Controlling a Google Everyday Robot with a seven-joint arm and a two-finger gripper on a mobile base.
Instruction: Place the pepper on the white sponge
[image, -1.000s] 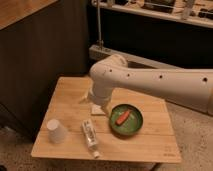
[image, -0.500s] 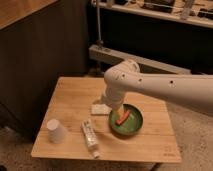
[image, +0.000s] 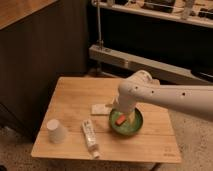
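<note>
Lighting: warm overhead light is falling on the wooden table (image: 70, 100) at centre frame, while dark panels (image: 45, 55) at upper left are sitting in shadow. The white arm (image: 170, 95) is glaring pale at right. The gripper (image: 123, 113) is hanging dimly lit over the green bowl (image: 134, 129), lower centre.

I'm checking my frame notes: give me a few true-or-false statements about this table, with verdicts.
1. The pepper lies in the green bowl. True.
2. The sponge is in the bowl. False: it lies on the table, left of the bowl.
3. The gripper is over the bowl. True.
4. The cup stands right of the bowl. False: it is near the table's left end.
</note>
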